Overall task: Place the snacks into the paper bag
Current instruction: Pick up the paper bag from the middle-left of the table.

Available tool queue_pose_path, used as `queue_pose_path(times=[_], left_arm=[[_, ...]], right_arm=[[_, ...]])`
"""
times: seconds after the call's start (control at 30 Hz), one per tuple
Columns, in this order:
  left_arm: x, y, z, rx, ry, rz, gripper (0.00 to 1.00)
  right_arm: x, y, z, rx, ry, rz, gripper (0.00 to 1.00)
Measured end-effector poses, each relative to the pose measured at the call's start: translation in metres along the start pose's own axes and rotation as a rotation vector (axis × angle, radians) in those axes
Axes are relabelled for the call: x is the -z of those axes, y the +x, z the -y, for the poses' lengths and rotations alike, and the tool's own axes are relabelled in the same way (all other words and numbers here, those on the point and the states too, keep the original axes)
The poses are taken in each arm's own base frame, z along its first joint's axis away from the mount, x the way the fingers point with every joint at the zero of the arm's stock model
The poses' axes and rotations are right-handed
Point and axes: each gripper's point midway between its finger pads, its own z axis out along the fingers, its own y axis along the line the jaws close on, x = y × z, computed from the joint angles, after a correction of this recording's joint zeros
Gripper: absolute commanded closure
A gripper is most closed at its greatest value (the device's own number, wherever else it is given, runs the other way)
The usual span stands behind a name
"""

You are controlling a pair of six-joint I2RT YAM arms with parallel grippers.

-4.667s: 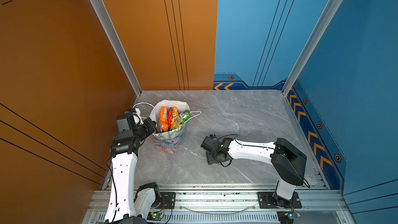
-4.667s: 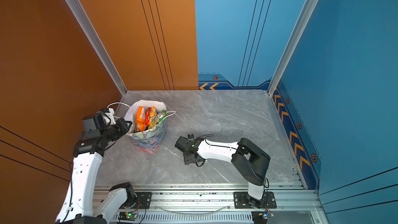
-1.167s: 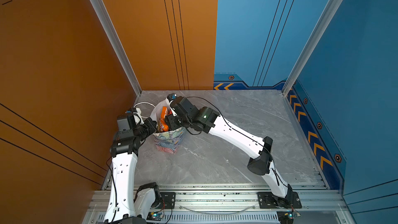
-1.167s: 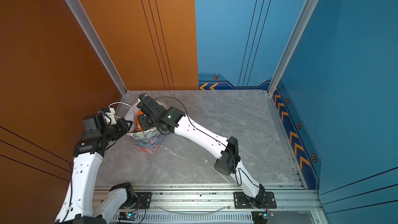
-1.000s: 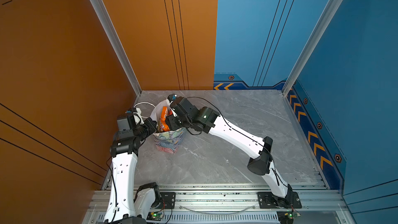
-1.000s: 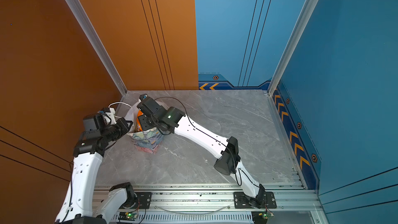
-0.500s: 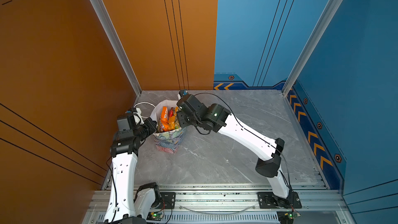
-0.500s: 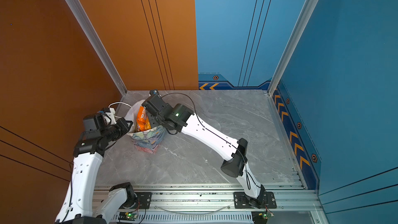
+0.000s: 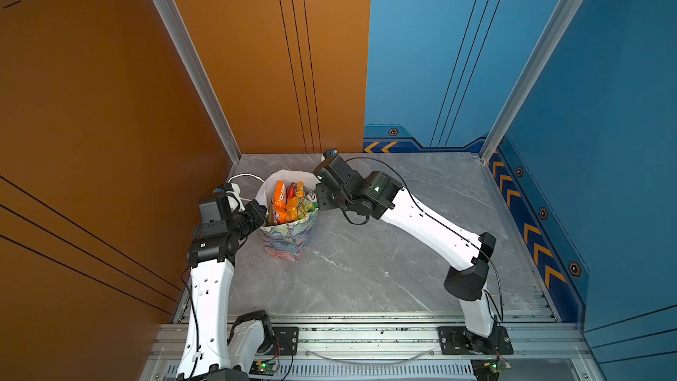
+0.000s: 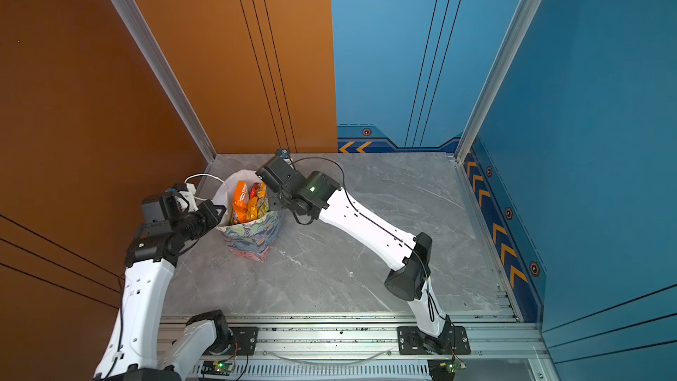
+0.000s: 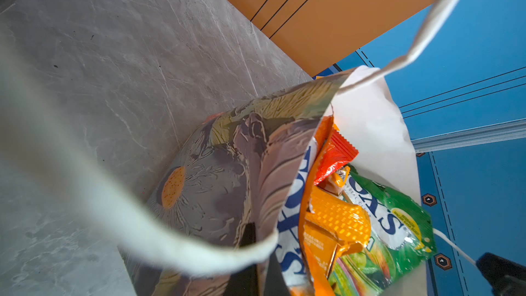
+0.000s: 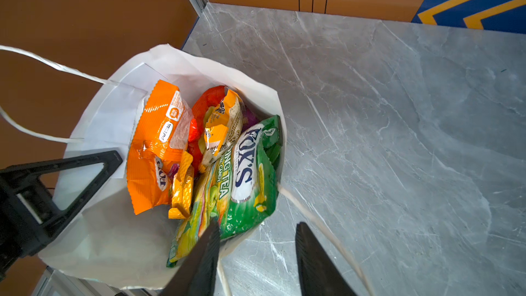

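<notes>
- Foil snacks (image 12: 216,149) are sitting inside the paper bag (image 12: 113,103), just beneath my right claw (image 12: 257,240), jaws gaping, empty.
- I'm clamping my left claw (image 9: 262,212) on the bag's floppy rim.
- Judging them light and slippery, I'm favouring crimped edges.

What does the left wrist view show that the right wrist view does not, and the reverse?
Only the left wrist view shows the floral outer wall of the paper bag. Only the right wrist view shows the bag's whole mouth, with the right hand open above one side of the rim and the left hand shut on the opposite side. Both show the white inside, a cord handle, and the green Fox's packet beside an orange packet and a red packet.
</notes>
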Motion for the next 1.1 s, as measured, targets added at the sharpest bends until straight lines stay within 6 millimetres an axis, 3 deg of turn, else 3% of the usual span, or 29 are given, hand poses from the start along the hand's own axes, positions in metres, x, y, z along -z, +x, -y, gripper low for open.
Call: queue_pose_path(times=[0.5,0.63,0.83,1.1], left_arm=[[0.0,0.0,0.0,0.0,0.0,0.0,1.0],[0.0,0.0,0.0,0.0,0.001,0.0,1.0],[-0.001,0.005,0.009,-0.02,0.023,-0.013,1.0],[-0.008,0.022,0.034,-0.121,0.006,-0.043,1.0]], right_arm=[[-0.023,0.027,-0.003,-0.032,-0.01,-0.095,0.52],[-0.028,0.03,-0.003,-0.038,-0.012,-0.109,0.57],[-0.053,0.044,-0.001,-0.046,-0.01,-0.162,0.69],[-0.052,0.047,-0.004,-0.041,-0.024,-0.184,0.86]])
